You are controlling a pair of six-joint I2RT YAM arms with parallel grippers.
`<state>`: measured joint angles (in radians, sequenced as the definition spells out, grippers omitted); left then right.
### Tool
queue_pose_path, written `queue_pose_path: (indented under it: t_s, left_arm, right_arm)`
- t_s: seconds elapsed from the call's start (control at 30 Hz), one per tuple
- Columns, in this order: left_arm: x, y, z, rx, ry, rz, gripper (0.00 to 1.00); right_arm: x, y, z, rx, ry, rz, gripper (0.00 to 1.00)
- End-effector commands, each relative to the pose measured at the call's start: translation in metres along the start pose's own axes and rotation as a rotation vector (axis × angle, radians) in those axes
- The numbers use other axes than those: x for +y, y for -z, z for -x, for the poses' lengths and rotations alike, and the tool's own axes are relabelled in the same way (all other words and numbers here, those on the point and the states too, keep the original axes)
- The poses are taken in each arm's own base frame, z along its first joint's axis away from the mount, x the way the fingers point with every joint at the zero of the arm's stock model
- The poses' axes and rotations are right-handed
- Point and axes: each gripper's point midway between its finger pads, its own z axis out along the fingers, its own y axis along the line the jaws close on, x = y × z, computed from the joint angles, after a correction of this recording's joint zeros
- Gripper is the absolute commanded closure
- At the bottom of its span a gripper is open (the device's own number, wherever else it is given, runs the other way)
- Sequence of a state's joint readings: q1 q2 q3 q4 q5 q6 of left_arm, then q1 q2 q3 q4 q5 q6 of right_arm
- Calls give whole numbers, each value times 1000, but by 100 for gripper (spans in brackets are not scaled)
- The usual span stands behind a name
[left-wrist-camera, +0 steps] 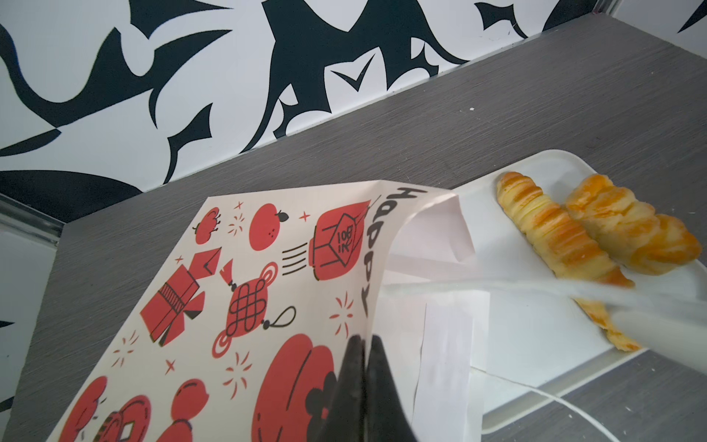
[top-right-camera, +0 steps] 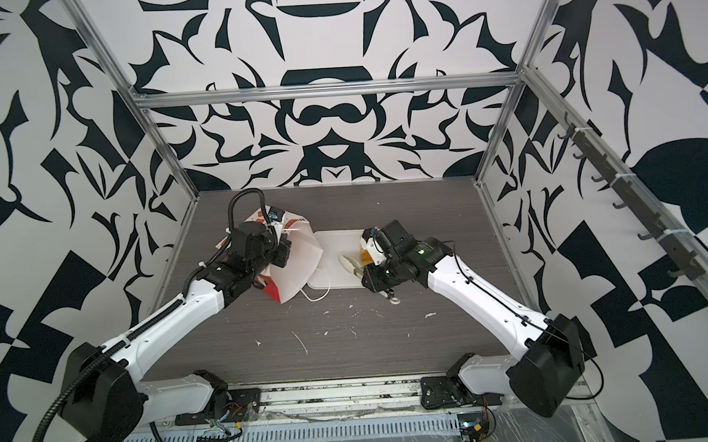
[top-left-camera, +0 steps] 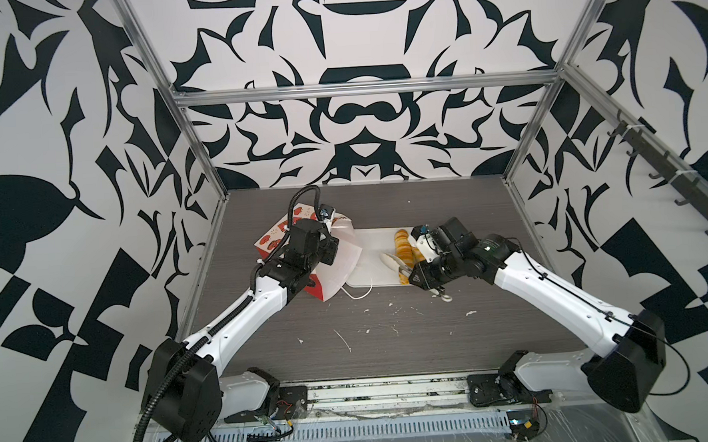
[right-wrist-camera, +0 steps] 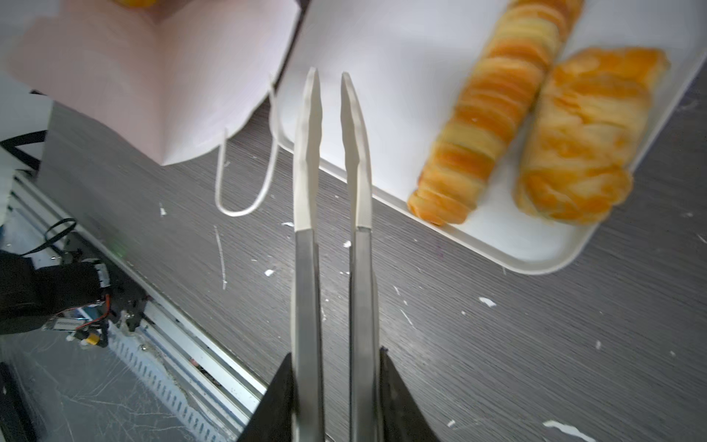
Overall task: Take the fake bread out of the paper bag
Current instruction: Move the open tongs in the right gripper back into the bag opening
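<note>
Closest of all, my right gripper (right-wrist-camera: pixel 336 377) is squeezed tight on the tongs (right-wrist-camera: pixel 306 275), with one black finger on each side of the two metal arms. The white tips of the tongs stand a little apart and hold nothing. They hang over the edge of the tray (right-wrist-camera: pixel 382 69). Two pieces of the fake bread (top-left-camera: pixel 401 246) lie on that tray, side by side and touching: the long twisted stick (right-wrist-camera: pixel 493 111) and the short lumpy loaf (right-wrist-camera: pixel 581 141). My left gripper (left-wrist-camera: pixel 362 363) has its two black fingers pressed together on the rim of the paper bag (left-wrist-camera: pixel 237 298), right at the bag's mouth. In both top views the bag lies on its side to the left of the tray. Its white inside faces the tray and its mouth is right at the tray's edge. One white cord handle (right-wrist-camera: pixel 245 183) droops out of the mouth onto the table (right-wrist-camera: pixel 497 344), just beside the tray. The table is dark grey with small white flecks on it. A black-and-white patterned wall (left-wrist-camera: pixel 114 76) stands behind the table.
</note>
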<state>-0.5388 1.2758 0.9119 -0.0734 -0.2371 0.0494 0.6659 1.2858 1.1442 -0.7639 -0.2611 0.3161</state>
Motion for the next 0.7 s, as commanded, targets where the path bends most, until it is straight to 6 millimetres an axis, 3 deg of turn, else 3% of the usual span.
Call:
queue_pose_path:
  t_s: [0.0,0.07,0.4,0.67]
  left_arm:
    - [-1,7,19,-40,9,-18,100]
    - [-4,-3,14,-14,4,-27,100]
    - [-9,-5,23,-5,-13,-55,100]
    - [-11,-5,22,9,-20,-69,100]
  right_arm:
    - [44,2,26,-90,57,109,66]
    - [55,-12,29,-84,73,134,67]
    - [82,-74,63,-83,229,101,67]
    - [75,-109,96,-113,335,-35,60]
